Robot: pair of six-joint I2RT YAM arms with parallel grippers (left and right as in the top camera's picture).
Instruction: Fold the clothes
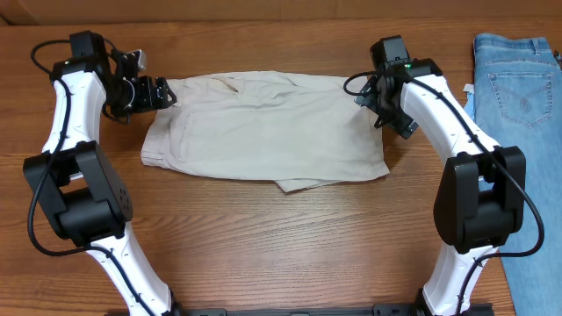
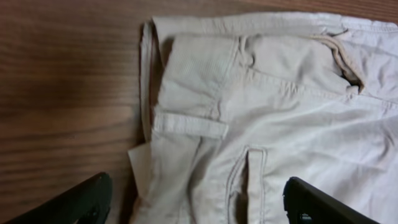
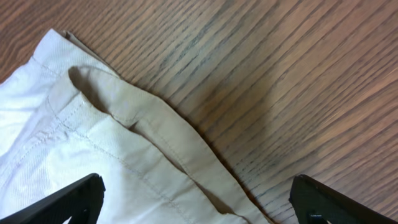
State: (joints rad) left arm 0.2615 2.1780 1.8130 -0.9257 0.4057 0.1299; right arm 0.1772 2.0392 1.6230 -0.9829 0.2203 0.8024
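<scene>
The wooden table [image 1: 263,263] is mostly bare. The khaki trousers [image 1: 263,132] lie flat across the middle, a touch toward 12 o'clock, with the waist end at 9 and the leg ends at 3. They look doubled over at least once, so I'd call this mid-fold, not finished.

The left gripper [image 1: 161,92] hangs at the trousers' 10 o'clock corner, fingers spread wide with nothing in them. Its wrist view looks straight down on the waistband [image 2: 193,74] and a belt loop [image 2: 189,124]. The right gripper [image 1: 391,112] is at the 2 o'clock corner, also wide apart and empty, over the hem corner [image 3: 124,106] where cloth meets wood.

If the plan is to pinch those two corners, I'd say catch every layer, not just the top one. The hem corner shows stacked edges that could peel apart, and the waistband looks thick, so a deep bite helps there. Lift both ends evenly or the fold goes crooked.

As for what's around: light-blue jeans [image 1: 518,88] lie at 3 o'clock, apart from the khakis but just beside the right arm [image 1: 443,110]. A wide swing could drag them. One small thing: a flap [image 1: 303,184] pokes out of the khakis' 6 o'clock edge and probably needs tucking.
</scene>
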